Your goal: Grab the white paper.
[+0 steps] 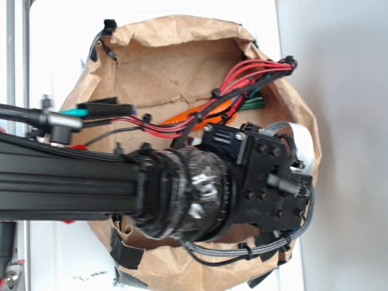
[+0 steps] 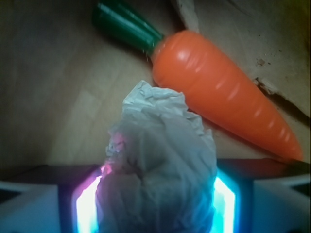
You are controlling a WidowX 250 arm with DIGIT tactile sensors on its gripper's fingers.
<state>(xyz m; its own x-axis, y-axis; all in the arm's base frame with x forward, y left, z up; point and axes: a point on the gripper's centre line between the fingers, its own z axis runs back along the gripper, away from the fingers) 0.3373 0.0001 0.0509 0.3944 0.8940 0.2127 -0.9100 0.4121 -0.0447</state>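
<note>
In the wrist view the white paper point(image 2: 160, 160), a wrinkled off-white ball, fills the gap between my gripper's point(image 2: 155, 206) two glowing pads point(image 2: 86, 204) and touches both. The gripper is shut on it. Just beyond the paper an orange toy carrot point(image 2: 218, 92) with a green top point(image 2: 126, 24) lies on the brown bag floor. In the exterior view my arm and wrist point(image 1: 254, 176) reach down into the brown paper bag point(image 1: 157, 66) and hide the paper and the fingers. Much of the carrot point(image 1: 203, 112) shows there.
The bag's crumpled walls point(image 1: 291, 103) ring the gripper on all sides. Red and black cables point(image 1: 242, 79) run across the bag opening. A flat white band point(image 1: 306, 136) curves beside the wrist. The carrot lies close behind the paper.
</note>
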